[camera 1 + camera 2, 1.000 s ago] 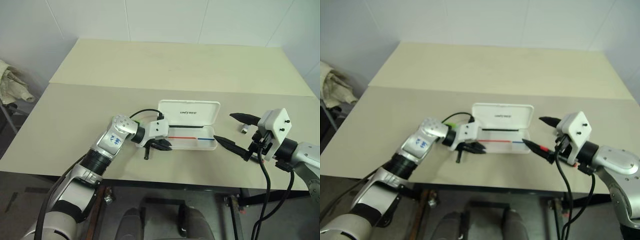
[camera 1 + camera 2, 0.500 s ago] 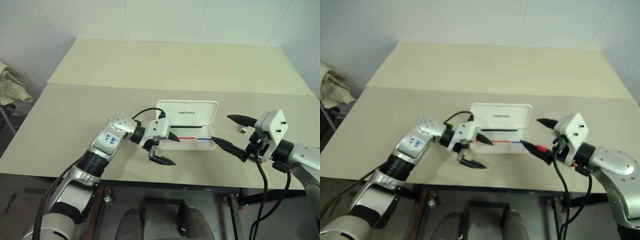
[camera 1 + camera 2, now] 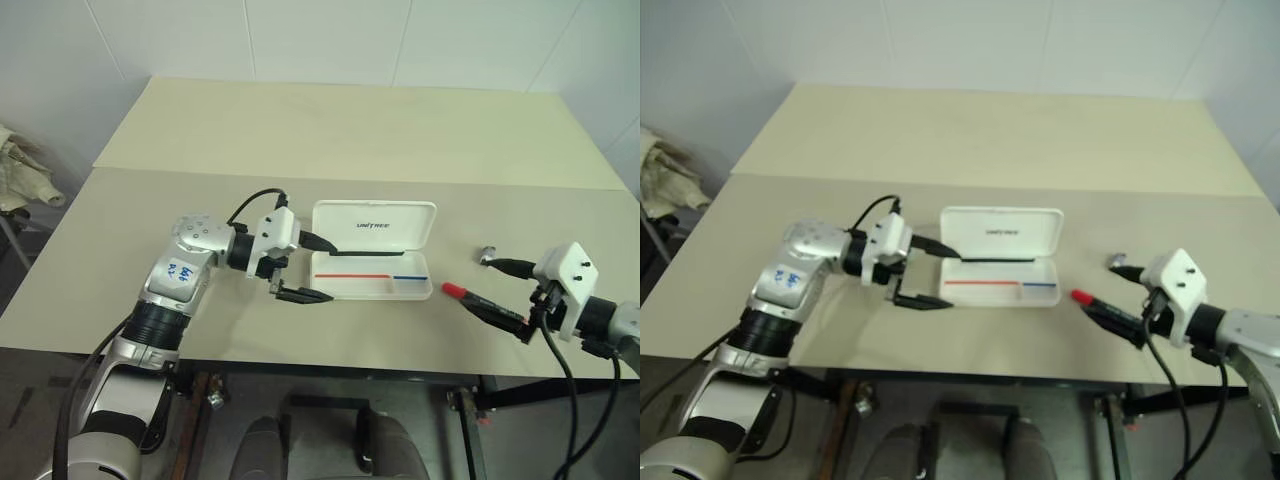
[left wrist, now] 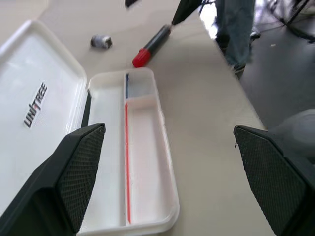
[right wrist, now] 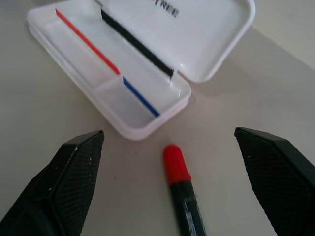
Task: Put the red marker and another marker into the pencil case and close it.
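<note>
The pencil case (image 3: 373, 262) is white hard plastic with rounded corners and lies open on the surface, lid back, dark "UNITREE" lettering showing on it. A red-and-blue line runs along the tray's inside. The red marker (image 5: 180, 193), black barrel with red cap, lies flat just beside the case's right end, cap toward it, not touching.

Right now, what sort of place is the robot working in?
Probably a lab or test room rather than an office or home: a plain beige table against white tiled walls, set with little more than an open pencil case, a red marker and a small grey piece.
</note>
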